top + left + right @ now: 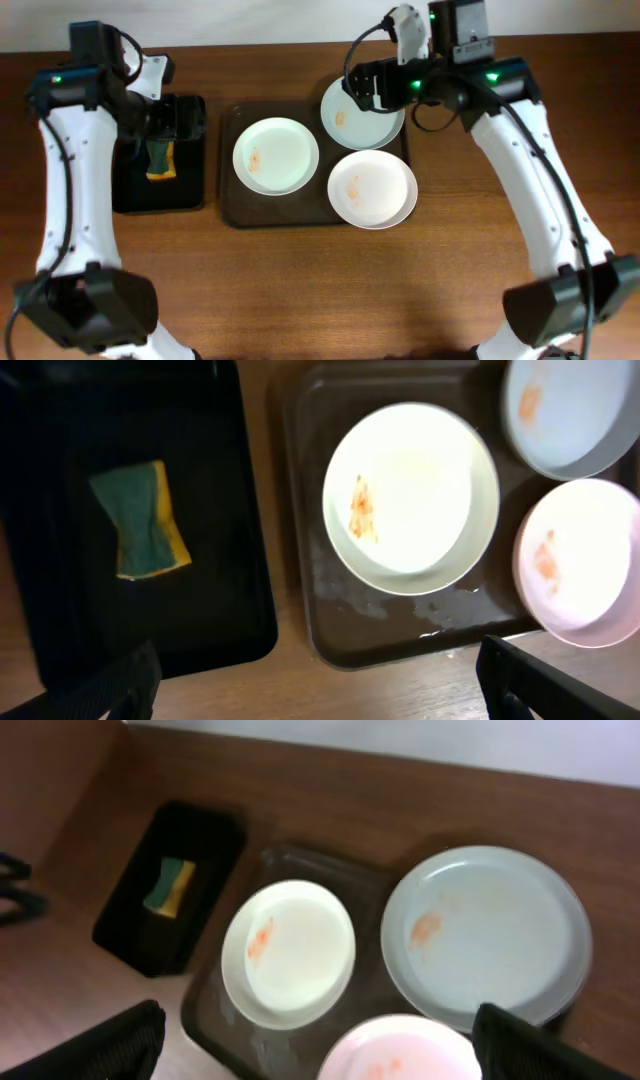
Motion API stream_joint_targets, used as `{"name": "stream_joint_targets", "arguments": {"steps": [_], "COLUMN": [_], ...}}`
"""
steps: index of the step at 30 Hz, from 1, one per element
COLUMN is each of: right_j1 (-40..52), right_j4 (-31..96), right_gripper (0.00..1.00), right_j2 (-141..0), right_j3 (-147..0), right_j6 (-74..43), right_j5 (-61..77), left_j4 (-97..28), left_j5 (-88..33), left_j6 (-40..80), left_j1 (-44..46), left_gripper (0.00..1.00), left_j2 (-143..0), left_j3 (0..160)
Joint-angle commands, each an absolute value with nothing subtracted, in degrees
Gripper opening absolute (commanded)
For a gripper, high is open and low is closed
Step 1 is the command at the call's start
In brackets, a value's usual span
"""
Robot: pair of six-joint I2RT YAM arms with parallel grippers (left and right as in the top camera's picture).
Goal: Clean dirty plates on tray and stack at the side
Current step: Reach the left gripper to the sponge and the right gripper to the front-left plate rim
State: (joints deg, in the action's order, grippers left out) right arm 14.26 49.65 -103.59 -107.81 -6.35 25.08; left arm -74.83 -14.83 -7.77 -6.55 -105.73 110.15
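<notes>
Left gripper [320, 695]: fingers [110, 690] spread wide at the 2 lower corners of the left wrist view, released, grasping nothing, touching nothing. Hanging over the small black tray [190, 190], above the green-and-yellow sponge [160, 158] lying loose in it.

Right gripper [320, 1050]: fingers [550, 1045] likewise wide apart, released, empty. Poised in the overhead view above the far-left edge of the farthest plate; contact not visible.

Near to far on the table [300, 280]:
- Broad bare wood along the near side, between the 2 arm bases.
- Brown tray [240, 205] mid-table, long side across, just beside the black tray with a narrow strip of wood between.
- Nearest plate [372, 188]: white, orange smear left of centre, in the tray's near-right corner, lapping over the right rim.
- Middle plate [276, 155]: white, orange smear near its left edge, flat in the tray's left half, bare tray floor round its left and near sides, wet sheen there in the left wrist view.
- Farthest plate [365, 118]: bluish-white, orange smear left of centre, at the far-right corner, overhanging the far rim. Near edge meeting the nearest plate; touching or overlapping, cannot tell which.
- Bare wood to the right of the tray, under the right arm.
</notes>
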Motion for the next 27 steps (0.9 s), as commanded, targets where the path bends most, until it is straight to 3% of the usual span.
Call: {"name": "stream_joint_targets", "arguments": {"steps": [1,3,7,14,23,27], "right_j1": [14.96,16.4,23.2,29.19,29.3,29.3], "right_j4": [49.69,49.69,49.23,46.33,41.85,41.45], "right_gripper": [0.99,0.94,0.82,0.53,0.46,0.35], "right_j2": [-108.12,-111.18,-118.04,-128.22,-135.17,-135.5], "right_j3": [-108.95,-108.95,-108.95,-108.95,-108.95,-108.92], "right_j6": [-12.78,-15.05,-22.94,-27.77,-31.0,-32.47], "right_j5": [26.26,24.51,10.94,5.48,5.78,5.91], "left_j4": [-74.7,-74.26,-73.3,-69.41,-68.18,-68.2], "left_j5": [-15.42,-14.85,-0.93,1.98,1.98,1.96], "left_j6": [-8.67,-8.64,0.05,0.01,-0.01,0.01], "left_j1": [-6.81,-7.05,-8.91,-10.59,-10.68,-10.68], "left_gripper": [0.99,0.99,0.97,0.9,0.9,0.9], "left_j2": [-108.51,-108.47,-108.47,-108.75,-108.81,-109.67], "left_j3": [110.85,111.22,112.68,112.66,112.53,112.42]}}
